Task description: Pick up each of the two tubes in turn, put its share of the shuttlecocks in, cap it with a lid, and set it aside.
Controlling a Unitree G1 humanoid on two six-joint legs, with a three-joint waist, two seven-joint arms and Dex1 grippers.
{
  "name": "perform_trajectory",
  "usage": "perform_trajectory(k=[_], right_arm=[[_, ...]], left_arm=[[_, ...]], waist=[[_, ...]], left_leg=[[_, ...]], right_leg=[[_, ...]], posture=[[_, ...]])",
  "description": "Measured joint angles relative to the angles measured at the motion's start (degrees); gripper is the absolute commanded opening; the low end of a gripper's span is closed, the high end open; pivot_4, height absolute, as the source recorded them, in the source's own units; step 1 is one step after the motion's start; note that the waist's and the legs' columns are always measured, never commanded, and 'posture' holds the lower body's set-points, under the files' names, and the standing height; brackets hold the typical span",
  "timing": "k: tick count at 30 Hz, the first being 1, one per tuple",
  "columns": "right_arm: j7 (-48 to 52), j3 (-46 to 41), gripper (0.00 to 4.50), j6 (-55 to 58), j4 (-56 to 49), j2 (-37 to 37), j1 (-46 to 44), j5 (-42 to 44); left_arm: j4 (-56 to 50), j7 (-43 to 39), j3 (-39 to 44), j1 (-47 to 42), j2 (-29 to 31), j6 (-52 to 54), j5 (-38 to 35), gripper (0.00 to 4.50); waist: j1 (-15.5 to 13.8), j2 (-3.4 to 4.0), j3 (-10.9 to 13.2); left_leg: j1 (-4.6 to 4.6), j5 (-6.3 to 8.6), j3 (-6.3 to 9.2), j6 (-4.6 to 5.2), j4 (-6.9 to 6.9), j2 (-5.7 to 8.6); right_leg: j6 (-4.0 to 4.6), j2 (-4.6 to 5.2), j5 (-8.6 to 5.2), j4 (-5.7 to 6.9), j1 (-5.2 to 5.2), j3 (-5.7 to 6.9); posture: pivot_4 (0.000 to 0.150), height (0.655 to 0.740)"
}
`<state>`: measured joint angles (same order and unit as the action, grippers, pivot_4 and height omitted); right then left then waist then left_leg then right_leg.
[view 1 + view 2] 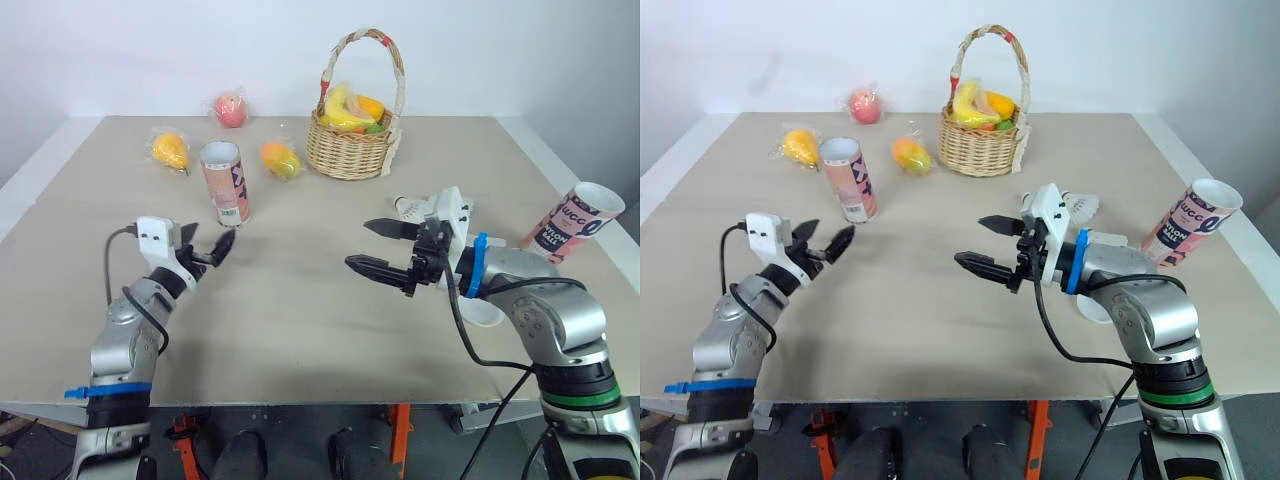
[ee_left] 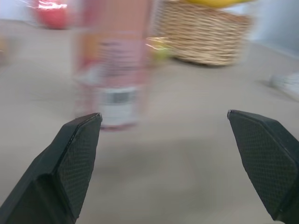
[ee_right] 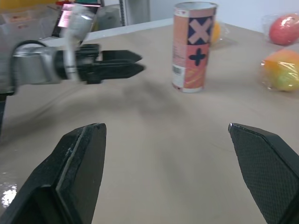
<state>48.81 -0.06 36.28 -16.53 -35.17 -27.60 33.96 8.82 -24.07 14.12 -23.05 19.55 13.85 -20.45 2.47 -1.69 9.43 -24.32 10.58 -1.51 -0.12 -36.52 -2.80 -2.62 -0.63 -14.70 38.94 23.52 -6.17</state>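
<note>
On the desk (image 1: pixel 300 300), towards its left side, one pink tube (image 1: pixel 225 183) stands upright with its mouth open and no lid on it; what lies inside it cannot be made out. Just in front of that tube hovers the left gripper (image 1: pixel 212 240), its two black fingers spread wide and holding nothing, with the tube a little to one side of the gap in the left wrist view. The second tube (image 1: pixel 572 222) is at the right edge of the desk, tilted, its open mouth turned up and outward; the pale inside shows, but its contents cannot be told. The right gripper (image 1: pixel 358 244) hangs over the middle of the desk, pointing towards the left arm, fingers wide apart and empty. A white shuttlecock (image 1: pixel 410 208) lies on the desk just behind that gripper, partly hidden by the wrist. At the back stands a wicker basket (image 1: pixel 352 150) with a tall handle, holding bananas (image 1: pixel 342 108) and other fruit. Three wrapped fruits lie loose near it: a red one (image 1: pixel 230 109), a yellow-orange one (image 1: pixel 170 150), and an orange one (image 1: pixel 281 159) beside the basket
</note>
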Motion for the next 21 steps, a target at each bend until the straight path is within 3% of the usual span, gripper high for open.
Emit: perform_trajectory(k=[8,21], right_arm=[[-2.98,-0.22,4.47,0.20,-3.25,0.28,1.70,-0.52],[-6.55,-2.57,4.47,2.58,-9.02,-0.84,5.70,0.59]], left_arm=[[13.09,-3.98,-1.76,-7.64,1.82,-6.60,2.85,4.50],[45.93,-8.86,-4.34,-26.22,3.72,-18.96,9.07,4.50]], waist=[[0.00,-0.06,0.02],[0.05,-0.22,0.08]], left_leg=[[-0.04,0.00,-0.01,-0.01,0.04,0.02],[-0.34,0.01,0.02,-0.02,0.04,0.05]], right_leg=[[-0.02,0.04,-0.06,-0.02,0.02,0.03],[-0.05,0.05,-0.06,-0.01,0.29,0.06]], posture=[[0.150,0.7371],[0.150,0.7371]])
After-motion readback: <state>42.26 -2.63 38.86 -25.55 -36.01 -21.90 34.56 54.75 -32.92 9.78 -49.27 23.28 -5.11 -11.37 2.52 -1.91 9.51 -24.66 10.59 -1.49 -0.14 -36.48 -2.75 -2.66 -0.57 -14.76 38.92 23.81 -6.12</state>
